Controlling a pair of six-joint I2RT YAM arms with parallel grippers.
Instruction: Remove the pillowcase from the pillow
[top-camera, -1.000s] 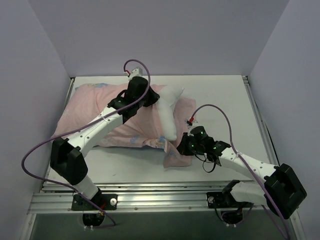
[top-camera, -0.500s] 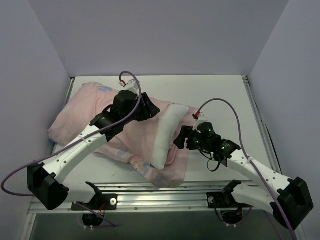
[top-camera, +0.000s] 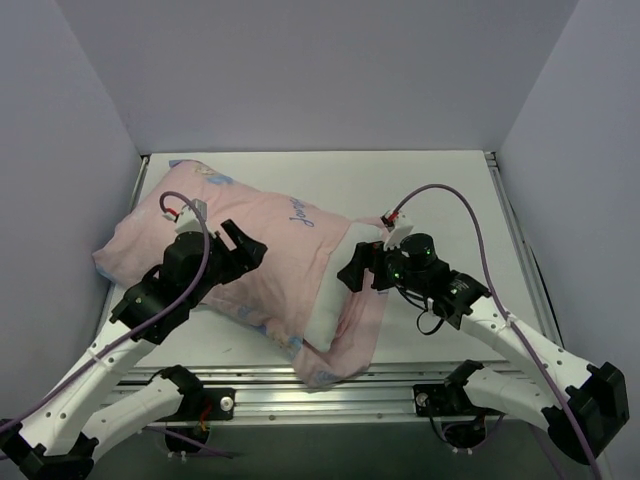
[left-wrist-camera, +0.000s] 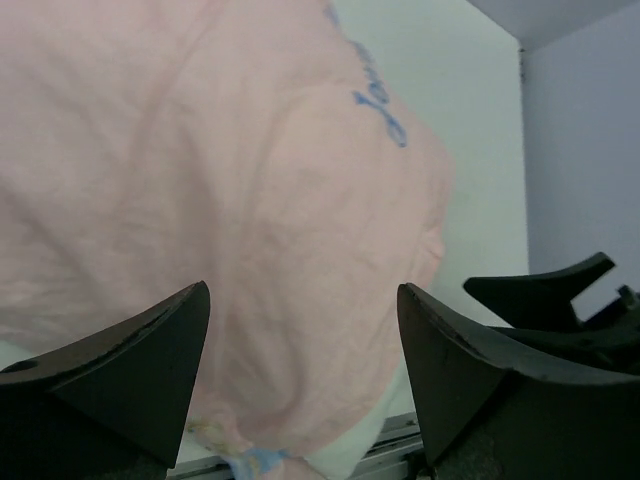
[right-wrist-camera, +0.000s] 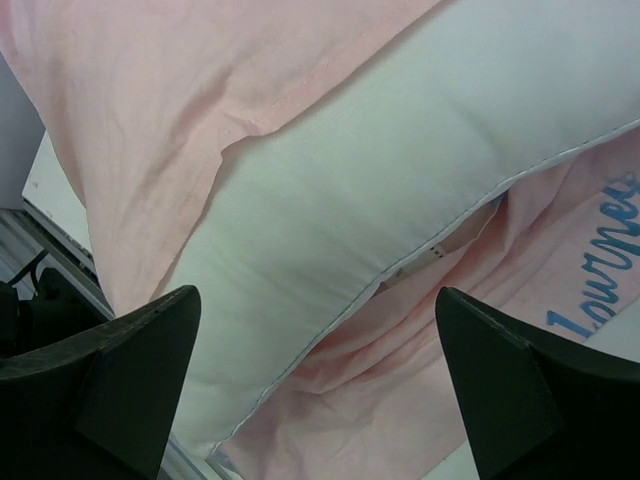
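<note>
The pillowcase (top-camera: 260, 250), pink side up with blue lettering, lies slantwise across the left half of the table. The white pillow (top-camera: 333, 285) pokes out of its open right end, and the case's loose edge hangs toward the front rail. My left gripper (top-camera: 243, 250) hovers open over the case's middle; in the left wrist view its fingertips (left-wrist-camera: 195, 300) stand wide apart above the pillowcase (left-wrist-camera: 230, 180), holding nothing. My right gripper (top-camera: 352, 270) is open beside the bare pillow end. The right wrist view has the pillow (right-wrist-camera: 400, 170), its small tag (right-wrist-camera: 435, 252) and the pillowcase (right-wrist-camera: 150, 80) under the right gripper (right-wrist-camera: 318, 292).
The white table (top-camera: 440, 190) is walled at the back and on both sides. An aluminium rail (top-camera: 300, 395) runs along the near edge, and the case's corner (top-camera: 325, 372) overhangs it. Purple cables (top-camera: 440, 195) loop above both arms.
Both grippers have opened and let go. The pillow and case have dropped flat onto the table. The left arm has drawn back toward the near left.
</note>
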